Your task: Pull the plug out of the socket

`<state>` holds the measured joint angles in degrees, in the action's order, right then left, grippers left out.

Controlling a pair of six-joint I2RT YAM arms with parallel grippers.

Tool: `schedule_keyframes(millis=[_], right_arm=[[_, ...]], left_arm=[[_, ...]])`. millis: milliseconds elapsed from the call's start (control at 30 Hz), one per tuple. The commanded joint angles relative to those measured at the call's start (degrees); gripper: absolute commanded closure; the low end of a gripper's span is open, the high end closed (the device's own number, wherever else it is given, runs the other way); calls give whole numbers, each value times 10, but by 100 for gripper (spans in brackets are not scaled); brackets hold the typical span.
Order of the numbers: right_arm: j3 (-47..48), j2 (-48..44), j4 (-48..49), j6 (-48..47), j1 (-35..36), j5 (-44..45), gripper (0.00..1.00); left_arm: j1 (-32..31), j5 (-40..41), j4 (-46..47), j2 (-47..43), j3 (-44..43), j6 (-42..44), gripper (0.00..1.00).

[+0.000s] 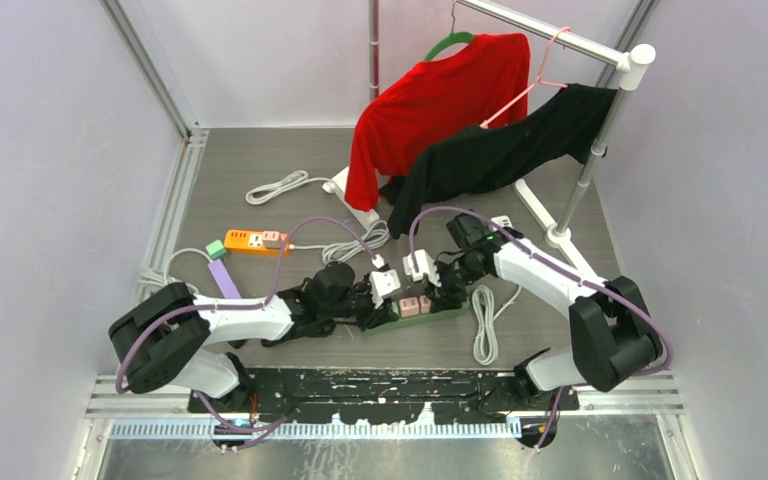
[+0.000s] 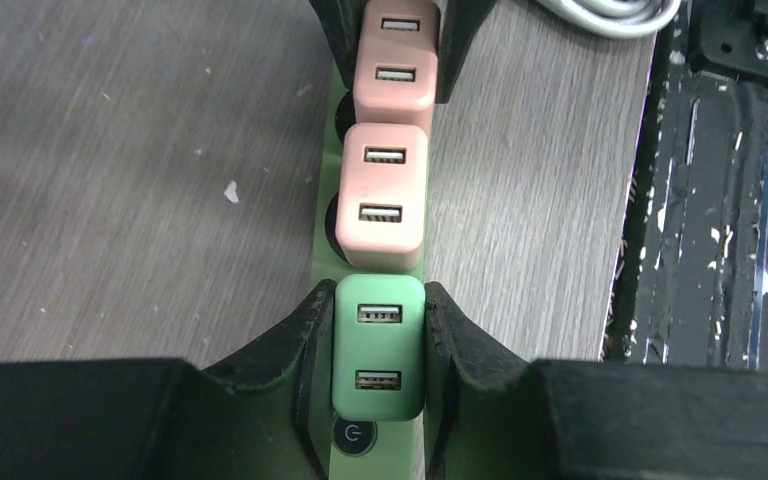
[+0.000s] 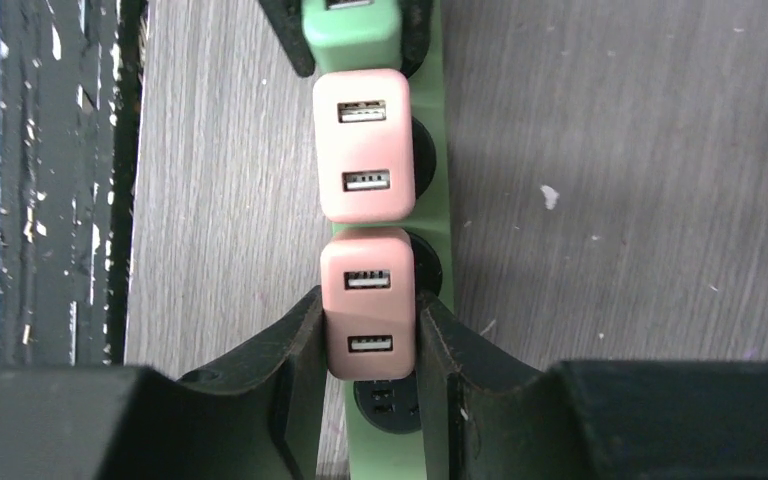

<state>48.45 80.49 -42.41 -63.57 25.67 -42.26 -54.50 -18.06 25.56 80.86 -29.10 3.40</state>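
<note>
nothing is unplugged yet: all three plugs appear seated in the power strip (image 2: 322, 250), which lies on the table (image 2: 110, 150). the left end effector (image 2: 378, 295) is closed snugly on the green plug (image 2: 378, 345) at the power strip's switch end, pressing on both its sides. the right end effector (image 3: 370, 298) is likewise clamped on the end pink plug (image 3: 370, 310), farthest from the switch, beside a bare socket. the middle pink plug (image 3: 365, 145) stands untouched between them. what remains, i judge, is the pull straight off the power strip.
</note>
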Motion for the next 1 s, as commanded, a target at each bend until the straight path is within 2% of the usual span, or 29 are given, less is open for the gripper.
schedule_keyframes(millis=[0, 100, 233, 267, 367, 467, 733, 867, 967], right_arm=[[-7, -7, 24, 15, 79, 86, 99], [5, 22, 52, 51, 131, 127, 98], [29, 27, 54, 100, 125, 107, 94], [34, 22, 46, 101, 110, 92, 91], [29, -2, 18, 84, 60, 36, 73], [17, -14, 12, 63, 53, -2, 61], [23, -6, 7, 62, 78, -34, 49], [22, -6, 9, 61, 78, -18, 49], [22, -4, 7, 54, 77, 8, 67]], left_arm=[[4, 32, -63, 3, 0, -2, 100], [3, 26, -68, 23, -14, -9, 100], [0, 29, -65, 31, -9, -8, 100], [1, 29, -63, 30, -6, -6, 100], [0, 26, -52, 24, 4, -4, 100], [0, 20, -26, 19, 17, -2, 100], [-2, 17, 9, 14, 32, -7, 100], [-5, 16, 23, 12, 40, -8, 100], [-6, 17, 25, 10, 43, -8, 100]])
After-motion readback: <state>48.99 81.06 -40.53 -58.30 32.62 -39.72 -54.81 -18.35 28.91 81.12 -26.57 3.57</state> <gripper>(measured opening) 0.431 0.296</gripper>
